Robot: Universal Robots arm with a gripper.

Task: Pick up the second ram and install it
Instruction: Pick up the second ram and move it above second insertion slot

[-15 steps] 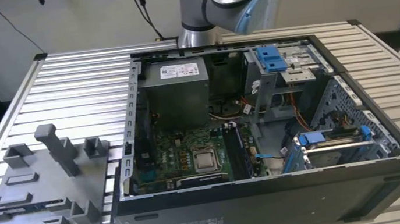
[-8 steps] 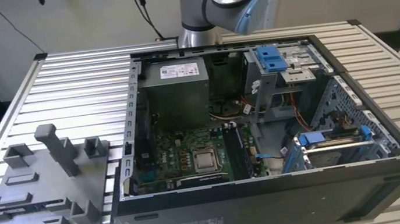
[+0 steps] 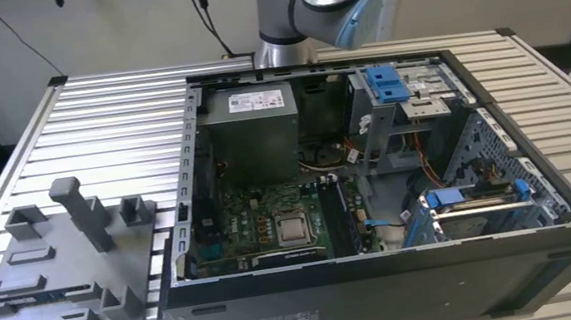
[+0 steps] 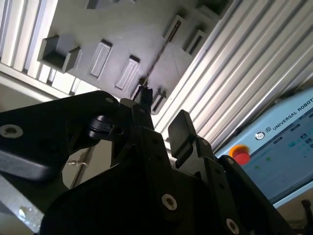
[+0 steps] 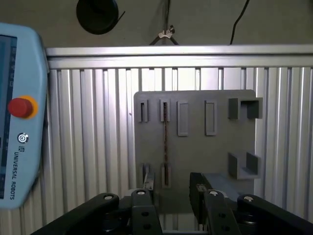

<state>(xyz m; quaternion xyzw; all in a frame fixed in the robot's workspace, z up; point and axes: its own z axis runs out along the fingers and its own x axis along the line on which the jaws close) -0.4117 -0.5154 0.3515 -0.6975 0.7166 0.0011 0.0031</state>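
The slotted aluminium desk (image 3: 92, 137) runs bare in wide ribbed strips around everything on it, with only a narrow gap between the grey tray (image 3: 56, 274) at the exterior view's left and the computer case (image 3: 395, 300) at its middle and right. The hand (image 5: 172, 178) hangs over the tray and clear of it, its two black fingers (image 5: 195, 188) apart with nothing between them; the second wrist view shows the same open gap. The tray is a flat matte plastic plate with raised rectangular blocks, narrow slot holders and one tall upright post (image 3: 81, 214). The second ram (image 5: 165, 142) stands on its long edge in that tray, a thin dark strip held at each end by a slot holder, and in the first wrist view it lines up with the gap between the fingers. The neighbouring slot pairs look bare. The case is black sheet metal with its side panel off, its rim forming a hard rectangular edge; inside lie a green motherboard (image 3: 259, 214) with a square metal processor socket (image 3: 293, 229), a grey power supply box (image 3: 247, 127) at the far side and blue plastic drive latches (image 3: 387, 83). The arm (image 3: 313, 1), silver tube with pale blue joint caps, rises at the far edge. A pale blue teach pendant (image 5: 19, 122) with a red button rests beside the tray.
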